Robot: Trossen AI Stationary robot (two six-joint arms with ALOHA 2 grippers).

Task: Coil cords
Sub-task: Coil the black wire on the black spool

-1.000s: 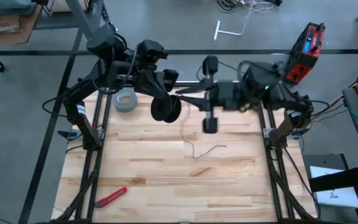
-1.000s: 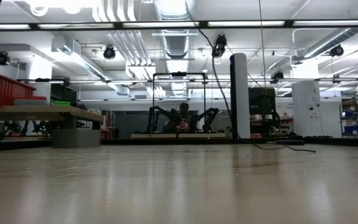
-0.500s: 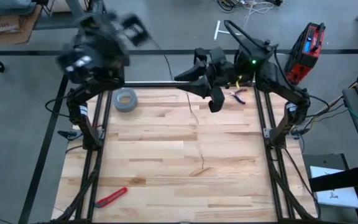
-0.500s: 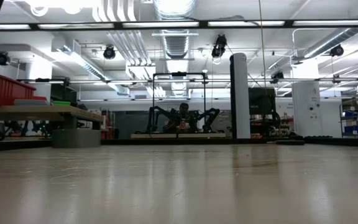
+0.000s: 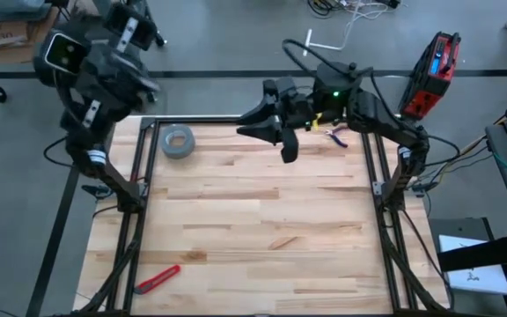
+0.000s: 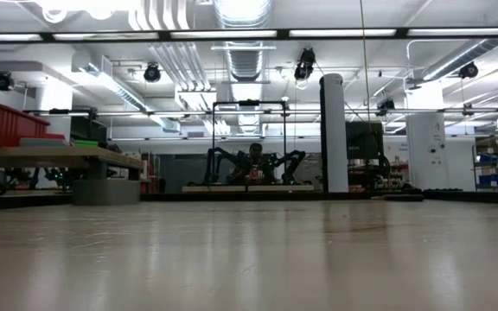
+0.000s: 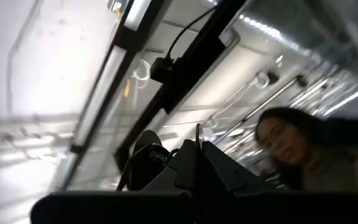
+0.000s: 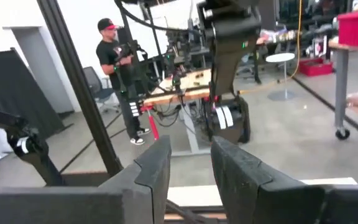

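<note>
Where the wooden table point(image 5: 236, 264) comes closest in the high view, a red box cutter point(image 5: 157, 278) lies flat by the left corner. It is well apart from everything else. Past it is a wide stretch of wood. Farther on, near the far left corner, a grey tape roll point(image 5: 178, 141) lies flat on the wood.

At the far edge, near the middle, is the right gripper point(image 5: 267, 139). Its arm comes in from the far right corner, bent at the elbow, and points toward the left side. It is held up above the wood. Its two fingers are spread apart, and the right wrist view shows a gap between them with nothing in it. Just behind this gripper, pliers with purple handles point(image 5: 334, 134) lie at the far edge.

Beyond the far left corner, the left arm point(image 5: 95, 79) is lifted high and folded back, off the table. The left gripper point(image 7: 196, 149) points up at the ceiling lights. I cannot tell if it is clenched or let go, because its own view is blurred.

I cannot tell where the thin black cord and its reel are.

Farther off, a red tool case point(image 5: 434, 63) sits on the floor past the far right corner. A person in a red cap point(image 8: 120, 68) stands in the room behind.
</note>
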